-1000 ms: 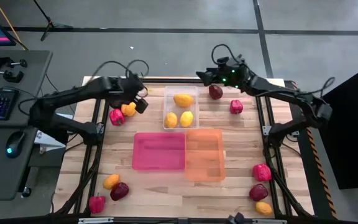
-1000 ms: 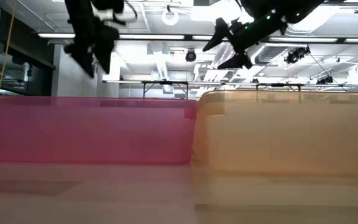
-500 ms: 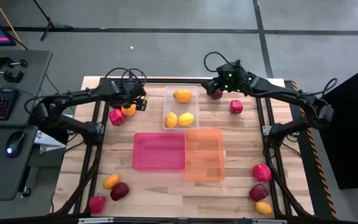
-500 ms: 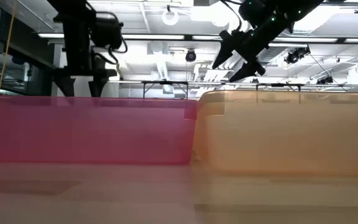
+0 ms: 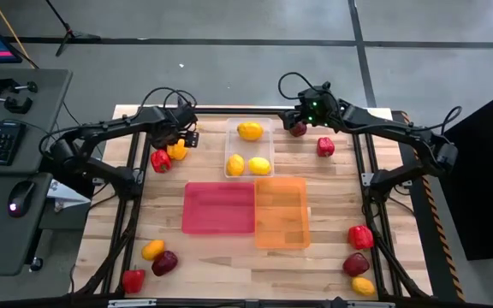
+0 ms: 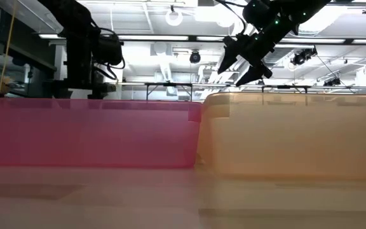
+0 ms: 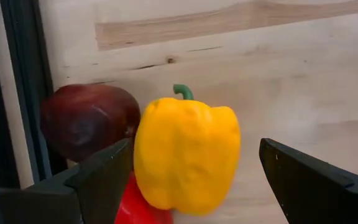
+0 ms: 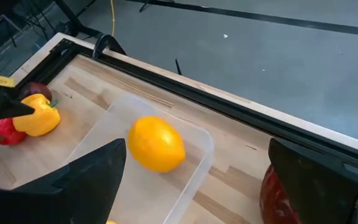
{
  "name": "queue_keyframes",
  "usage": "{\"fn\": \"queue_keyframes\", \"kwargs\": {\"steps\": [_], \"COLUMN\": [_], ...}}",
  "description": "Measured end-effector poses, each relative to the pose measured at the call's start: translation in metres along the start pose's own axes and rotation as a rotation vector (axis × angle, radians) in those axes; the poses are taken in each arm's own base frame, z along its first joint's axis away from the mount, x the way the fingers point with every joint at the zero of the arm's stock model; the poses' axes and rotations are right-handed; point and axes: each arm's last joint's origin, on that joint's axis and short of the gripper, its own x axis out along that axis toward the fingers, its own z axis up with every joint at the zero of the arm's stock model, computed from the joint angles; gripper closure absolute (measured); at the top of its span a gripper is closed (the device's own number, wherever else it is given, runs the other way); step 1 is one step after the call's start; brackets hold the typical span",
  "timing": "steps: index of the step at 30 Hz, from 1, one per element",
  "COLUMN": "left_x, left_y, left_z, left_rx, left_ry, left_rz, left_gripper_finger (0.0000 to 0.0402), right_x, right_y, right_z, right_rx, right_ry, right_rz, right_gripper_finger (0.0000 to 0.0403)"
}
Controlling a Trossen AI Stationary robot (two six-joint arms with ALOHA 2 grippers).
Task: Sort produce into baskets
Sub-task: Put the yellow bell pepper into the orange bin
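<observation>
Left end effector (image 7: 188, 180) has dropped, open, astride the yellow pepper (image 7: 187, 154) (right end effector (image 8: 194, 180) open, empty).

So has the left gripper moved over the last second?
Yes. In the low view the left gripper has come down.

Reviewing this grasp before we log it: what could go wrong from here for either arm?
1. The left gripper is open around the yellow bell pepper, which touches a red pepper and sits close to a dark maroon piece; closing may nudge or pinch them.
2. The right gripper hangs over a maroon piece next to the clear bin; a finger could clip the bin wall.
</observation>
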Motion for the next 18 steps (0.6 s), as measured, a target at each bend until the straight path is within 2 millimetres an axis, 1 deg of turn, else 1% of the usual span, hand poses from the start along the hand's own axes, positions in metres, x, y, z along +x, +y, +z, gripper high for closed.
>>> {"fn": "queue_keyframes", "kwargs": {"steps": [5,8,13,16,18], "left_x": [0.018,0.033,0.052,0.060,0.061], "left_y": [-0.009,-0.015,-0.024,-0.027,-0.030], "left_z": [0.002,0.001,-0.002,-0.006,-0.007], "left_rx": [0.033,0.047,0.078,0.130,0.160], "left_ry": [0.050,0.124,0.176,0.213,0.211], "left_rz": [0.033,0.045,0.092,0.096,0.087], "left_gripper_finger": [0.0065,0.0065,0.0064,0.0065,0.0070], "right_x": [0.000,0.000,0.000,0.000,0.000], "right_y": [0.000,-0.001,-0.001,-0.001,-0.001], "right_z": [0.000,0.000,0.000,0.000,0.000], "right_rx": [0.000,0.000,0.000,0.000,0.000], "right_ry": [-0.008,-0.010,-0.010,-0.010,-0.010], "right_rz": [-0.017,-0.022,-0.022,-0.022,-0.022], "right_gripper_finger": [0.0020,0.0020,0.0020,0.0020,0.0020]}}
